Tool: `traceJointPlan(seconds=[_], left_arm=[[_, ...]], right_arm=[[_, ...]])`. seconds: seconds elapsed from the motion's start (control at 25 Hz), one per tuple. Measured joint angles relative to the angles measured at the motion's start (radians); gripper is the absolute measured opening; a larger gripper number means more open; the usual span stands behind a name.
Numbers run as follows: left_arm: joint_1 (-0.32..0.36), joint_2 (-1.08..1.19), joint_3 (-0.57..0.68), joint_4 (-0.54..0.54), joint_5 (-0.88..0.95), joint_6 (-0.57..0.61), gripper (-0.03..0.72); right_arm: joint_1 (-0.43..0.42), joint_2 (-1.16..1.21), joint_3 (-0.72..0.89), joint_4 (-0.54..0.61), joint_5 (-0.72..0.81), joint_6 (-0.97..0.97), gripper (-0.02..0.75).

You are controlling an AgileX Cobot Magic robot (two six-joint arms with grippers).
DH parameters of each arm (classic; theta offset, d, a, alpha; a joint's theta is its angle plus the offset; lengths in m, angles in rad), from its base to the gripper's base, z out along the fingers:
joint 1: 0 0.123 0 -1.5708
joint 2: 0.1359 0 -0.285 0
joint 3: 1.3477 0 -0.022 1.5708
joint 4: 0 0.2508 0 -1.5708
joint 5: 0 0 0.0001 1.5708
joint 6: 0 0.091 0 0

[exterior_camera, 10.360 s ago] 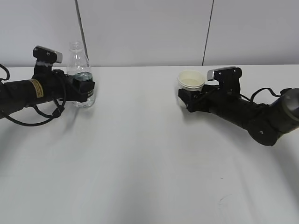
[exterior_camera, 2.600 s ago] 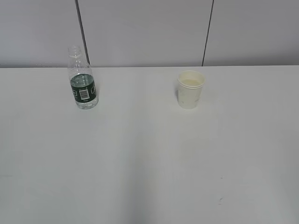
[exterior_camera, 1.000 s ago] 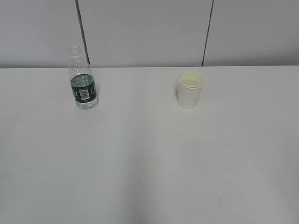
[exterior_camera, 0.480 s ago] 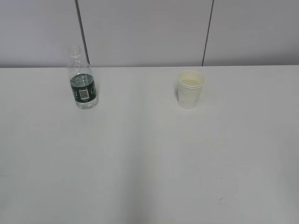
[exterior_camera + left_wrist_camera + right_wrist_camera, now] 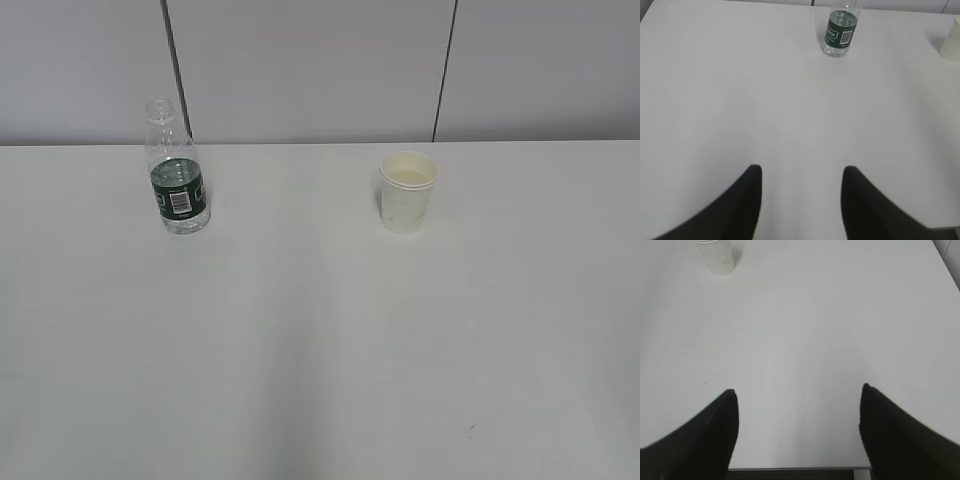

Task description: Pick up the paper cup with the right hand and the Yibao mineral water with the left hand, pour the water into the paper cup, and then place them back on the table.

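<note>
Two things stand alone on the white worktop (image 5: 320, 350): the bottle (image 5: 177, 170) at the back left and the cup (image 5: 408, 192) at the back right, well apart and both upright. The bottle's long axis runs vertical, its uncapped neck up and its barcode patch facing the exterior camera; the cup's mouth is up too, and its inside shows pale, though whether it holds water I cannot tell. Neither arm shows in the exterior view. The left pincer (image 5: 801, 197) hangs over the near worktop with its jaws apart and nothing between them, the bottle far ahead of it. The right pincer (image 5: 798, 427) gapes wider, equally empty, the cup far off at the top left of its view. Judging by this, both things are set down and the arms clear, so either the task is finished or nothing is yet grasped; a fresh grasp would call for long forward reaches.
</note>
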Motion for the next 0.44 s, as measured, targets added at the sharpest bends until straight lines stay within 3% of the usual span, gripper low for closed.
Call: traceJointPlan(seconds=[0.44], left_arm=[[0.0, 0.0, 0.0, -0.001, 0.0, 0.0, 0.332]], right_arm=[[0.0, 0.0, 0.0, 0.0, 0.0, 0.0, 0.585]])
